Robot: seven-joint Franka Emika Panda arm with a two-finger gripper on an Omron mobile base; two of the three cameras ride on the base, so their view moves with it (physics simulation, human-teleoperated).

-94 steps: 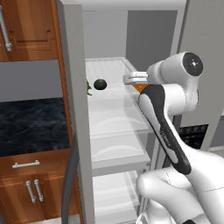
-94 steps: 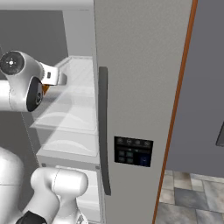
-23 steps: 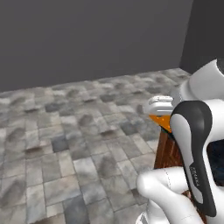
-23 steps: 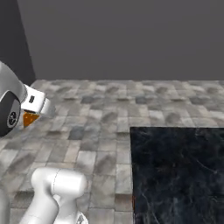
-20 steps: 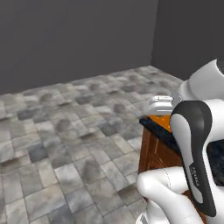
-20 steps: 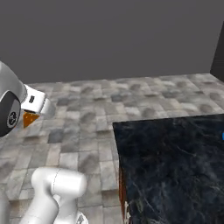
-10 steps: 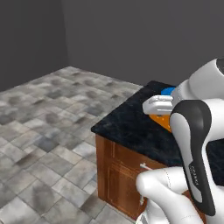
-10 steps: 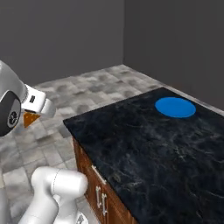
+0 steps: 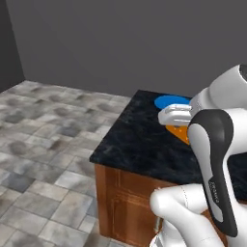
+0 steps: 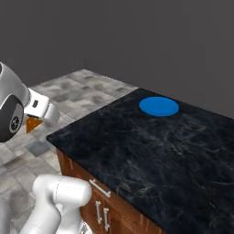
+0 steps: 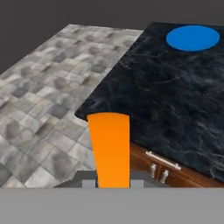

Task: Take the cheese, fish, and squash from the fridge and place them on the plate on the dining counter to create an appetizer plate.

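One item, the cheese, is clamped in the pincer, jaws pressed against its sides; in the hand view the orange wedge sticks out forward between them. In the left base view the cheese hangs under the pincer, which seems to be near the edge of the dark surface. The right base view puts the pincer and its wedge out over the tiled floor, short of the surface's near corner.

The blue plate lies flat on the marble top, well apart from the cheese, with bare black stone between them. Nothing is on the plate so far, so by my reading this is the carry of the first item, with the fish and squash left to fetch.

Risks from here, as I judge them:
- The wedge is held by its narrow end and juts out far; a quick swing or a stop of the base could let it pivot or slip from the jaws
- Coming in low, the cheese could catch the surface's edge and be knocked loose onto the floor
- Letting go early would leave it on bare marble, not on the plate
- Dropped from height, the wedge may tumble or slide off the flat rimless disc
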